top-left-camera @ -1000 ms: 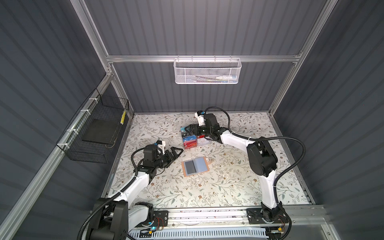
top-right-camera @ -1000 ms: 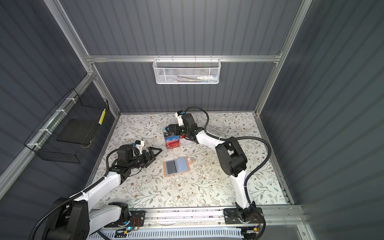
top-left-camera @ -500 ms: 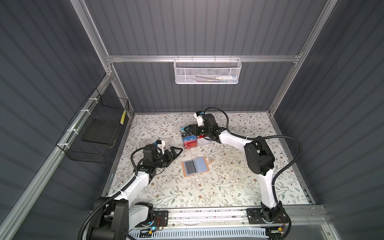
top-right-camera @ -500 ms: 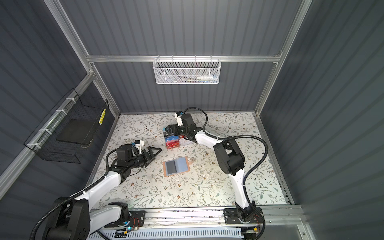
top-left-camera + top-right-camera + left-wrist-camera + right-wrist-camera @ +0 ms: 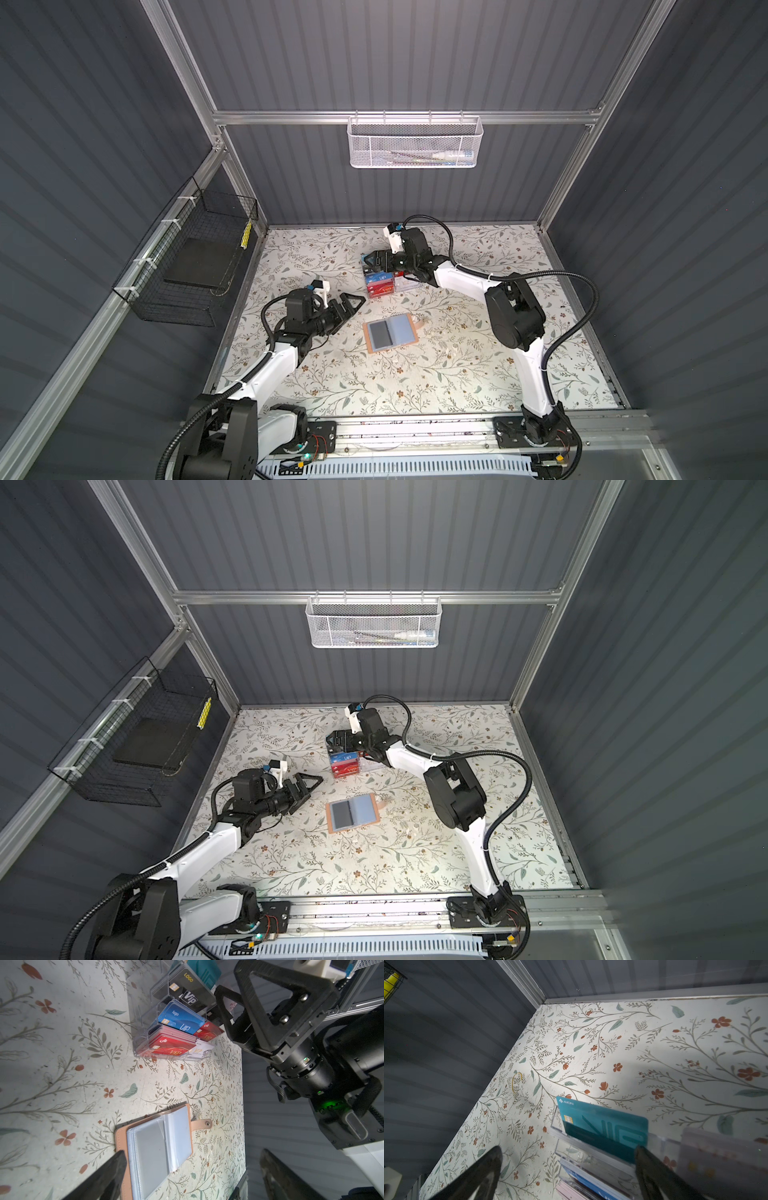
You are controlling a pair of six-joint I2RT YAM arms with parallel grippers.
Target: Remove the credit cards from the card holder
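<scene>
On the floral table, lying open and flat near the middle: card holder, tan cover, clear pocket pages, snap strap out to one side. Cannot tell whether any pocket holds a card. Behind it, apart: clear acrylic rack, tiers filled with credit cards in black, blue, red, white and teal. Over the rack's top tier: right gripper, forearm stretched low across the table, jaws spread wide, gripping nothing, teal card upright ahead of its fingers. Near the holder: left gripper, pointing toward the rack, wide open, empty. Readable: "LOGO" and "Vip" on black, "logo VIP" on blue, "VIP" on red, "AION" on teal.
</scene>
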